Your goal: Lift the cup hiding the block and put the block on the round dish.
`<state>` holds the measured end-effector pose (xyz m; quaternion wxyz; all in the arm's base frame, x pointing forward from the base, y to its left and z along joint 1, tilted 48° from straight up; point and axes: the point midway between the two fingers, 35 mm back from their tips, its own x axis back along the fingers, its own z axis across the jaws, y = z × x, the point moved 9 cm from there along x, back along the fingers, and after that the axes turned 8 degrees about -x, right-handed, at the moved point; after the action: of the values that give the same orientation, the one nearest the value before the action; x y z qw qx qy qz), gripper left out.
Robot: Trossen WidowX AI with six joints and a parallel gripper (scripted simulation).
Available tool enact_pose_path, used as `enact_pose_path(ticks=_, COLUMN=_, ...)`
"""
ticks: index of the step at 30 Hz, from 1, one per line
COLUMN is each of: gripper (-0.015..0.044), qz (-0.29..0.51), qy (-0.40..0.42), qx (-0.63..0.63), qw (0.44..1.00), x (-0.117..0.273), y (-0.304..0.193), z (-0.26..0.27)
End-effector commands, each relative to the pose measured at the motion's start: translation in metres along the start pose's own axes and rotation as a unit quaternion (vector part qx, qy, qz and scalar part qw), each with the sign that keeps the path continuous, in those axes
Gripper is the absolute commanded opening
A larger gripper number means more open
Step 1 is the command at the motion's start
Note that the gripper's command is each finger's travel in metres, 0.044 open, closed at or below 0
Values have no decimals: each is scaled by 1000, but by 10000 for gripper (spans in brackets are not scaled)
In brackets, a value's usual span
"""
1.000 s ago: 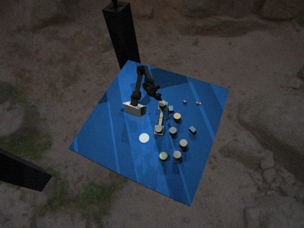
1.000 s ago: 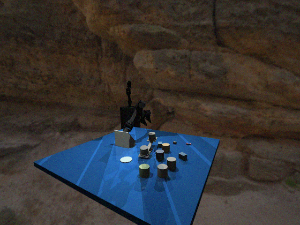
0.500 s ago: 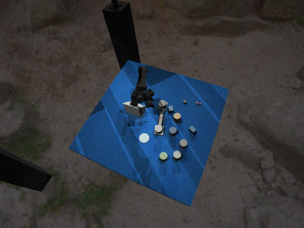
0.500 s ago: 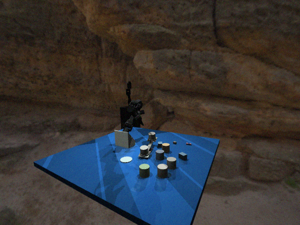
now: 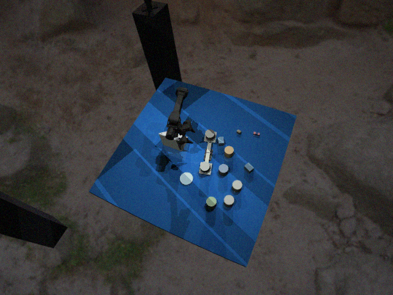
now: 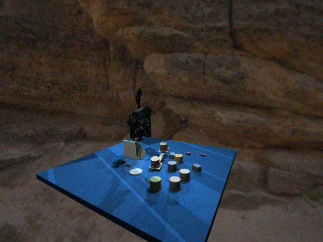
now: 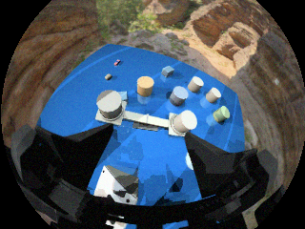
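A small balance stands in the middle of the blue table. One grey cup stands on its far end and an identical cup on its near end. I cannot tell which end sits lower, and no block shows. The pale round dish lies flat beside the near cup; the right finger hides most of it in the wrist view. My gripper is open and empty, raised over the arm's white base, left of the far cup and apart from it.
Several upright cylinders stand right of the balance: orange, blue-grey, white, green-topped. One blue cube and two tiny things lie farther right; another blue cube lies close beside the far cup. A black pillar stands behind the table.
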<state>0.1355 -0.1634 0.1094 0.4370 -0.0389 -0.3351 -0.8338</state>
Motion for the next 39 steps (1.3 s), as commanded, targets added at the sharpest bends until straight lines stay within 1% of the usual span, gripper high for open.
enact_pose_path(ticks=1, gripper=440, qz=0, qy=4, qx=-16, qw=1000, x=0, y=-3, z=-1)
enact_pose_path(ticks=5, gripper=440, qz=12, qy=5, qx=-38, qw=999, x=-2, y=0, z=-5)
enact_pose_path(ticks=12, gripper=440, qz=66, qy=4, qx=-142, qw=988, x=-14, y=17, z=-23)
enact_pose_path(ticks=20, gripper=440, qz=133, qy=-17, qx=-254, qw=958, x=-35, y=35, z=-42)
enact_pose_path(ticks=29, gripper=440, qz=191, qy=-63, qx=-376, qw=904, x=-63, y=55, z=-65)
enact_pose_path(ticks=39, gripper=440, qz=233, qy=-137, qx=-497, qw=824, x=-102, y=73, z=-89)
